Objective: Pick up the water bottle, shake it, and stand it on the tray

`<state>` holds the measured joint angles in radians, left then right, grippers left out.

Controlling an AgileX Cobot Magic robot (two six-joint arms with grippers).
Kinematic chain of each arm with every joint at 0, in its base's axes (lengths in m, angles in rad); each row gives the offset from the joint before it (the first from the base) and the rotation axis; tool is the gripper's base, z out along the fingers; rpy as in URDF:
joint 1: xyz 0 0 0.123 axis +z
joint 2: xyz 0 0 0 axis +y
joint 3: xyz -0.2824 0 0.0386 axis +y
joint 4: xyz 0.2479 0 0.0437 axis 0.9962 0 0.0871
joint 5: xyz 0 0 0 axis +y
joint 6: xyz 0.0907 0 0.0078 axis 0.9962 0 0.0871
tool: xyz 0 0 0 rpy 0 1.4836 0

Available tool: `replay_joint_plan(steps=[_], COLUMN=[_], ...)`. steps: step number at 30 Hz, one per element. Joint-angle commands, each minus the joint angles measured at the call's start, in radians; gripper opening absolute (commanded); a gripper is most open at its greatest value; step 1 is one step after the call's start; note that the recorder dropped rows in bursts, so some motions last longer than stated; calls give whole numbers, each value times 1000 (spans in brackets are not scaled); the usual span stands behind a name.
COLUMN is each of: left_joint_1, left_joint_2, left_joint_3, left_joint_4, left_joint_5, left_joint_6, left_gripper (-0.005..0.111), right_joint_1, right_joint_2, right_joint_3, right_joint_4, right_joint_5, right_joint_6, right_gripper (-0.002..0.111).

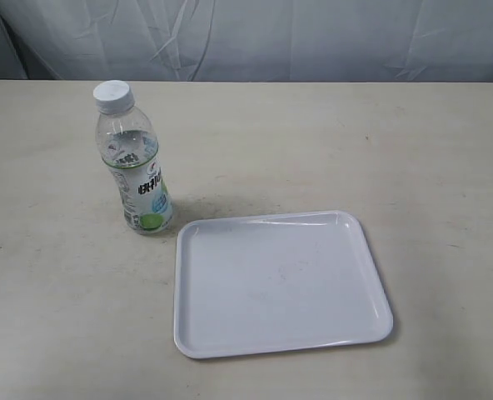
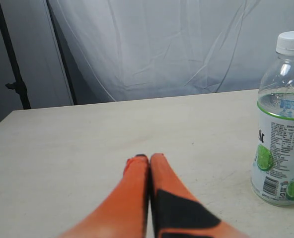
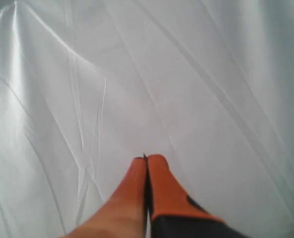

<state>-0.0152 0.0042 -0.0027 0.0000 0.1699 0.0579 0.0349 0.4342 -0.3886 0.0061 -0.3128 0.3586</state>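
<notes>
The water bottle (image 1: 136, 162) stands upright on the table, white cap on top, its white-green lime label facing the camera. Just to its right and nearer lies the white tray (image 1: 371, 258), flat and with nothing on it. Neither arm shows in the exterior view. In the left wrist view the bottle (image 2: 282, 124) stands to one side of my left gripper (image 2: 148, 157), whose orange fingers are pressed together with nothing between them, well apart from the bottle. My right gripper (image 3: 147, 158) is shut too, empty, and faces only the white curtain.
A beige table (image 1: 55, 283) spreads around the bottle and tray. A creased white curtain (image 1: 255, 37) hangs behind the table's far edge. In the left wrist view a dark stand pole (image 2: 10, 59) rises beyond the table's corner.
</notes>
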Motion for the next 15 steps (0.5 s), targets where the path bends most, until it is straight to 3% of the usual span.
replay_joint_plan(steps=[1, 7, 15], left_joint_1=[-7, -7, -7], left_joint_2=[-4, -4, -4], left_joint_3=[3, 3, 3], left_joint_4=[0, 0, 0], left_joint_5=[-10, -10, -10], left_joint_6=[-3, -3, -3], left_gripper=[2, 2, 2], right_joint_1=[26, 163, 457], right_joint_2=[302, 642, 1023], right_joint_3=[-148, -168, -168], right_joint_4=[-287, -645, -431], right_joint_5=[-43, -377, -465], right_joint_6=[73, 273, 17], right_gripper=[-1, -1, -1])
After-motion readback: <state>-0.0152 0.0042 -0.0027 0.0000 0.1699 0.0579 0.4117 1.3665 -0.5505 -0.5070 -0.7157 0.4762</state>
